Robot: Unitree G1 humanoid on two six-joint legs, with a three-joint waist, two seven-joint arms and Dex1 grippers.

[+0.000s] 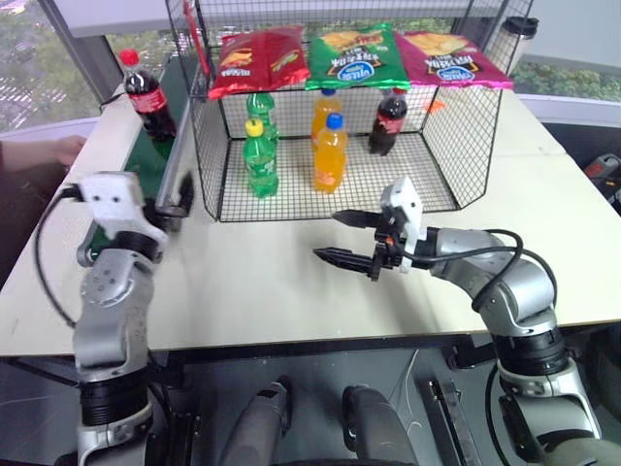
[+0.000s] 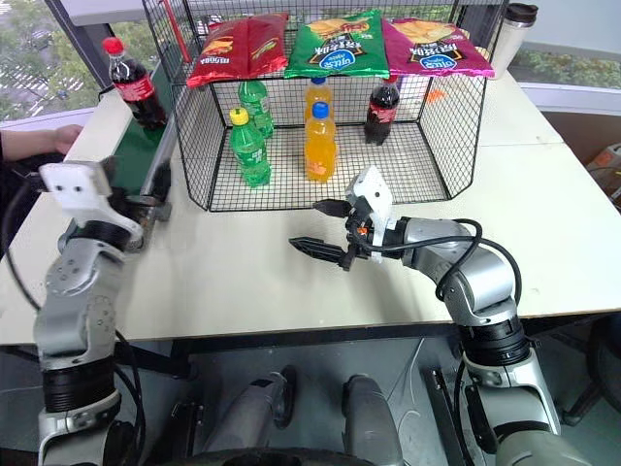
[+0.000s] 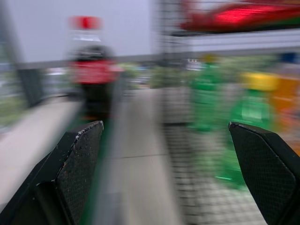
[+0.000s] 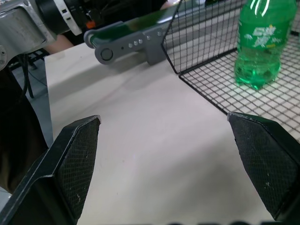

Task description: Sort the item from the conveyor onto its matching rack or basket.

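Pale and broad, the table [image 1: 252,291] stretches in front of windows, with everything on it gathered toward the far side. At the far left a person's hand [image 1: 68,149] rests at the table's edge, just beside the conveyor [image 1: 147,155], whose dark-green belt runs away along the left side and ends in a grey roller nearest the robot. Upright on the far part of that belt stands the cola bottle [image 1: 147,96], red cap up, close to the left wall of the wire cage [image 1: 466,146] and outside it. The left gripper [image 3: 164,173] hovers by the roller end of the belt, pointing along it toward the bottle, its black fingers spread wide and holding nothing. Further right, inside the cage, stand two green soda bottles [image 1: 259,155], two orange soda bottles [image 1: 330,150] and a second cola bottle [image 1: 388,119], all upright on the mesh floor. Three snack bags [image 1: 352,53], red, green and magenta, lie on the cage's upper shelf. In front of the cage the right gripper [image 1: 342,237] hangs above bare table, pointing left, fingers apart and empty. A dark-lidded cup [image 2: 511,34] stands at the far right.
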